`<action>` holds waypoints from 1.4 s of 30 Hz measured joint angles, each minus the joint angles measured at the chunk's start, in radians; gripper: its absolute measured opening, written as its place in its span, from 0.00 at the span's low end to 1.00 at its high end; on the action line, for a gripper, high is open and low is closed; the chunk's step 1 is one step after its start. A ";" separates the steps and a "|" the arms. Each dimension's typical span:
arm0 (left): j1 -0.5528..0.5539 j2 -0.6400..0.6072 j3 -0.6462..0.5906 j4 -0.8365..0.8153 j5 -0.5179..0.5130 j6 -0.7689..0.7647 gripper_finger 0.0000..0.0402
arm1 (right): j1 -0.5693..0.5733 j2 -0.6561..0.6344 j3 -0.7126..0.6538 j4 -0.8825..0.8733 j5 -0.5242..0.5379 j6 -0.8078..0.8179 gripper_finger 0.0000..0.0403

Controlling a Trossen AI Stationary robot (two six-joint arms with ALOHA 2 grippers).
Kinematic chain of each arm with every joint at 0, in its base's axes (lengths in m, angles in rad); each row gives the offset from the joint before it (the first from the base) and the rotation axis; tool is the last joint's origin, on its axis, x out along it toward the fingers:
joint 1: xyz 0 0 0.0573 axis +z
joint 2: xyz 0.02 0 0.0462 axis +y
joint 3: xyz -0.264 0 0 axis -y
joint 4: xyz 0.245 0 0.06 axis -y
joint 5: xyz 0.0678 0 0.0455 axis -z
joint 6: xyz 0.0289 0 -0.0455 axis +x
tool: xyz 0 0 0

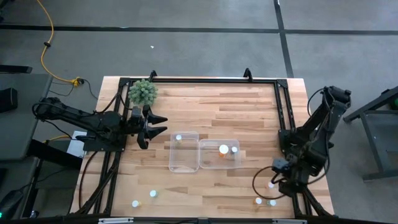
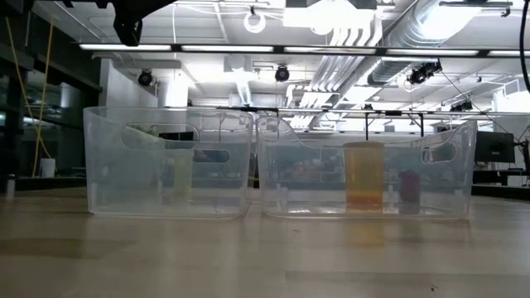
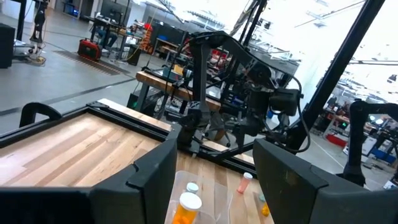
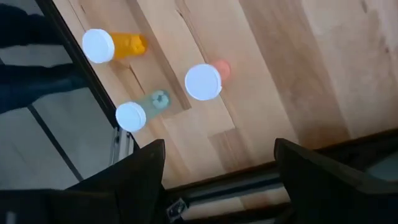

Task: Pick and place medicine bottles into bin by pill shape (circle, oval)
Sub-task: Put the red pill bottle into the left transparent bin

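Your right gripper (image 4: 217, 168), fingers open, hovers lower right above three medicine bottles (image 4: 203, 81), probably choosing one; left gripper (image 1: 155, 124) waits open.

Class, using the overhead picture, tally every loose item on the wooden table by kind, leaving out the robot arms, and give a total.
medicine bottles: 8
clear bins: 2
green plant ball: 1
Total: 11
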 joint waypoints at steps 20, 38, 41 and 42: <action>0.000 0.000 0.000 -0.002 -0.038 0.000 0.50 | 0.100 0.209 -0.162 0.320 0.183 0.019 0.73; 0.000 0.000 0.000 -0.002 -0.038 0.000 0.50 | 0.100 0.293 -0.161 0.368 0.265 0.016 0.72; 0.000 0.000 0.000 -0.002 -0.038 0.000 0.50 | 0.100 0.293 -0.161 0.368 0.265 0.016 0.69; 0.000 0.000 0.000 -0.002 -0.038 0.000 0.50 | 0.100 0.293 -0.161 0.368 0.265 0.016 0.67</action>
